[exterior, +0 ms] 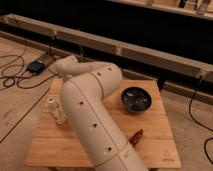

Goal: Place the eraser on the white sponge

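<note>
My white arm rises from the bottom centre, bends over the wooden table and ends at a wrist above the table's back left corner. The gripper lies behind that arm and cannot be seen. Neither the eraser nor the white sponge shows; the arm covers the middle and left of the table where they could be.
A dark bowl stands at the back right of the table. A red-brown elongated object lies near the front right. A small clear bottle stands at the left edge. Cables and a black box lie on the floor to the left.
</note>
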`<state>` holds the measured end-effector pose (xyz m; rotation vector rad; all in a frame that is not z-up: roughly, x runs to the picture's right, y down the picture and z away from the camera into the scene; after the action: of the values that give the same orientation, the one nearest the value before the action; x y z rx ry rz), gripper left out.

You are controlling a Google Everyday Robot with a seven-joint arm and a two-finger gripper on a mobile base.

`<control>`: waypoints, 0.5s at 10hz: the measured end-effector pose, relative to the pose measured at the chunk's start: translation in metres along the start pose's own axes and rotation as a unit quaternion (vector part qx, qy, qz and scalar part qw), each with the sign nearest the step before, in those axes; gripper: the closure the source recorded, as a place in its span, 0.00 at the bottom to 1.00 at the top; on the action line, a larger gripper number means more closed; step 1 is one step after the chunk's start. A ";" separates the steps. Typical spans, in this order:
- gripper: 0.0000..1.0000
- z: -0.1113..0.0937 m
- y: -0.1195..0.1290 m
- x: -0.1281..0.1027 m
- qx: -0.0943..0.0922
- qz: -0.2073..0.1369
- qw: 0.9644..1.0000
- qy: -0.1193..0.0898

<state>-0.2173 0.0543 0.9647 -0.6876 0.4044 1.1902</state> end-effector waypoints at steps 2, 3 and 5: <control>0.32 0.002 0.001 0.000 -0.002 -0.001 1.000 0.001; 0.42 0.003 0.001 0.000 -0.002 -0.002 1.000 0.002; 0.63 0.001 0.000 0.001 -0.004 -0.003 1.000 0.005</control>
<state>-0.2167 0.0557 0.9647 -0.7018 0.4066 1.1833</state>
